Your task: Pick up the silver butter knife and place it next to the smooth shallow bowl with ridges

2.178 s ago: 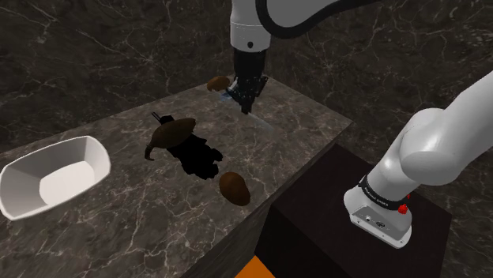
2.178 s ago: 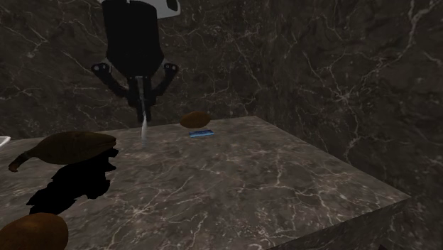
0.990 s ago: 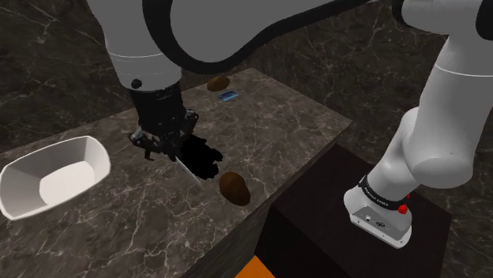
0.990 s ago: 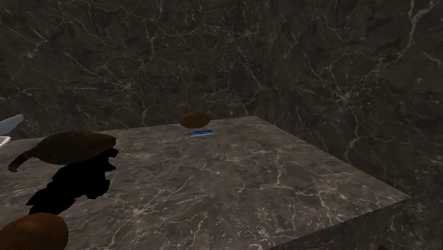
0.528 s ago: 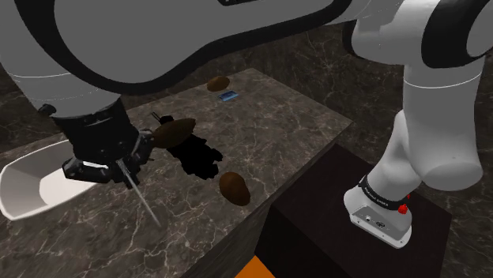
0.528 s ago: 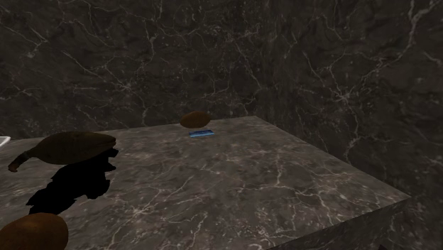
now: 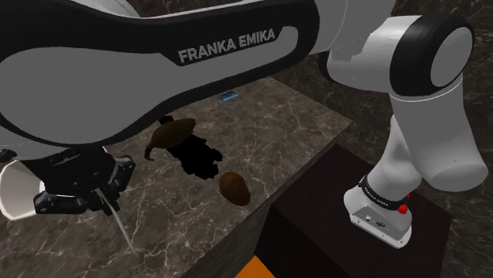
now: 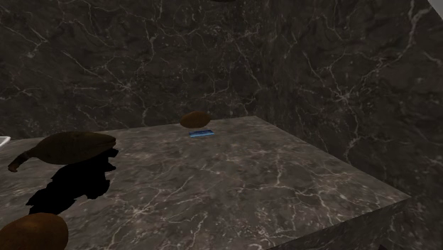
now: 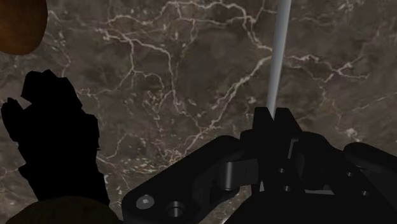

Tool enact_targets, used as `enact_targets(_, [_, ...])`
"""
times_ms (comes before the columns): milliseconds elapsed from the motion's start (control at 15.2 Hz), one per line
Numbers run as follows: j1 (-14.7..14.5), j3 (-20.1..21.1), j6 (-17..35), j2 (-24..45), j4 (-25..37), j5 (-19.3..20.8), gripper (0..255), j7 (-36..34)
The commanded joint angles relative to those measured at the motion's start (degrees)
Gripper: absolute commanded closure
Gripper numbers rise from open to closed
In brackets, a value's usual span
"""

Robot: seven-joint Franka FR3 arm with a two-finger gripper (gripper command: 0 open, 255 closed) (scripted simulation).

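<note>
Arm [image 7: 197, 87] stretched across counter [image 7: 300, 118] toward shoulder view's left. White bowl [image 7: 14, 193] at counter's left end, partly hidden behind gripper [image 7: 101, 201], just beside it on shoulder view's left. Fingers clamped on knife [image 7: 126, 231] at its upper end. Blade hangs steeply, tip slanting down and right, above bare counter near front edge. Likely next: lower, lay knife alongside bowl, release.

We record bare surface [image 9: 191, 83] under the knife [image 9: 278, 57] clasped in the fingers [image 9: 286, 130]. Obstacles: a black lump [image 9: 54, 146] (form unclear) and brown pieces [image 7: 235, 188] to one side; white bowl [image 7: 12, 189] near.
</note>
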State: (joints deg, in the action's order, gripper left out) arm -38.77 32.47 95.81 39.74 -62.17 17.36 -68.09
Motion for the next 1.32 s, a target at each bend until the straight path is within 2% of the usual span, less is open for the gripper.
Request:
enact_targets(0, [0.4,0.0,1.5,0.0,-1.6,0.1,255,0.0])
enact_targets(924, [1.9,-0.7,11.6,1.4,-10.7,1.1,255,-1.0])
enact_targets(1254, [1.9,-0.7,11.5,1.4,-10.7,1.1,255,-1.0])
